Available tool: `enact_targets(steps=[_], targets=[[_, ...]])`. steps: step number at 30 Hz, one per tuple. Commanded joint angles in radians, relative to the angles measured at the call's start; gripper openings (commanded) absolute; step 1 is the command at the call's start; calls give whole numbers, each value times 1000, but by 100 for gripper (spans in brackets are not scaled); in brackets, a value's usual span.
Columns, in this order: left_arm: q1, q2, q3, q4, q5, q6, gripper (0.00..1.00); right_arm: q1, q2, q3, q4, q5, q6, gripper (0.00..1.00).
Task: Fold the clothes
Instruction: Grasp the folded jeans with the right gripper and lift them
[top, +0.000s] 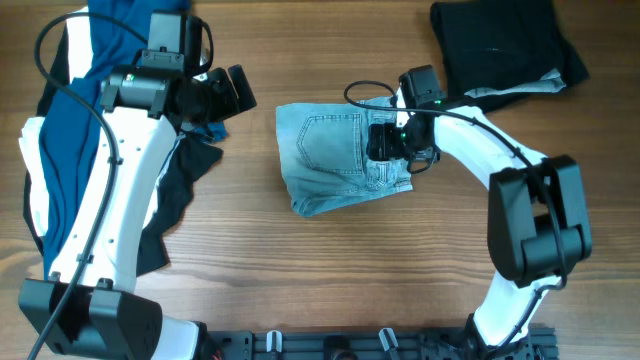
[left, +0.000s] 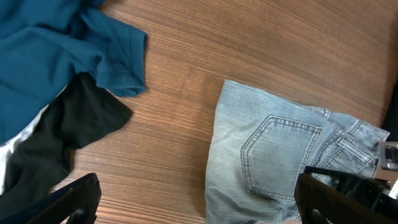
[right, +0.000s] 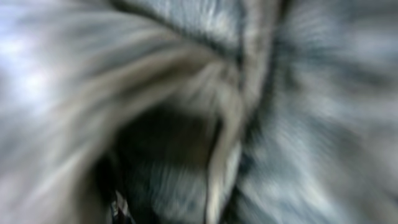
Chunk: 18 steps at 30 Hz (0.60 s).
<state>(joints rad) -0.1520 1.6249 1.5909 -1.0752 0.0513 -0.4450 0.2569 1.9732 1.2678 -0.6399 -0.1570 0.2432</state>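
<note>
At the middle of the table (top: 300, 290) lie the folded denim shorts (top: 325, 160), pocket up, with my right claw (top: 392, 150) down on their 3 o'clock edge; its wrist view is blurred denim, so I cannot tell if it pinches. My left claw (top: 236, 96) hovers spread at 10 o'clock beside a blue shirt (top: 70, 150) and black cloth (top: 185, 185).

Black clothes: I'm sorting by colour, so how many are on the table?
2. A folded black garment lies at the far right; a crumpled black garment lies left, beside the blue shirt, partly under the left arm. More may be hidden.
</note>
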Motion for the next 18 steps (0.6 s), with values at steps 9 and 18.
enact_targets(steps=[9,18], targets=[[0,-2,10,-8,-27,23,100,80,155,0,87,-323,38,61],[0,-2,10,-7,-27,23,100,51,163,0,215,-521,94,4]])
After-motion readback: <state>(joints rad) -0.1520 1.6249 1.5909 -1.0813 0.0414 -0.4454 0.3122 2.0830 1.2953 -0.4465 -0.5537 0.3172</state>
